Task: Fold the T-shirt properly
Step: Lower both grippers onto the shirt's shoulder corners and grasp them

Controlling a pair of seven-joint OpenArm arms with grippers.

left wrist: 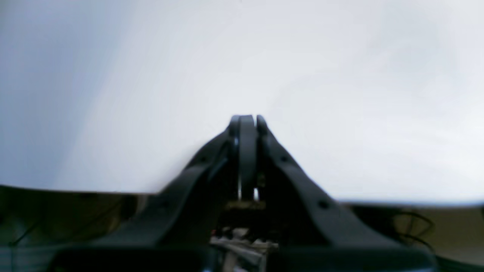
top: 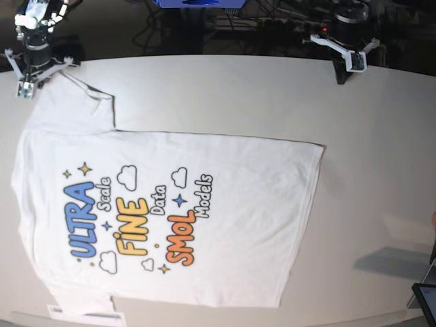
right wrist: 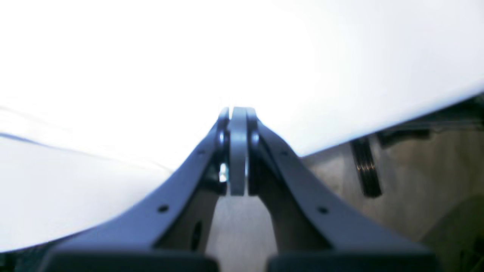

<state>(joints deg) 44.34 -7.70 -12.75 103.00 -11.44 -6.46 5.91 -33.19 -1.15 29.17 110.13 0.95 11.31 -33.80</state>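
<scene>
Large white short-sleeved cotton T-shirt point(top: 170, 218) lies flat, print-side up, across the pale table point(top: 368, 136), no fold yet made; left gripper point(top: 347, 58) and right gripper point(top: 30, 65), both closed and empty, sit at the far edge.

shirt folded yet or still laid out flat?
Spread flat, not folded. In the base view the T-shirt lies open on the table, print side up, one sleeve out toward the right gripper.

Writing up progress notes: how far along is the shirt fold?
Nothing is folded yet: the T-shirt lies flat, print up, on the table. Nothing is in hand; the left gripper and right gripper are shut, at the far edge. Every fold remains.
</scene>
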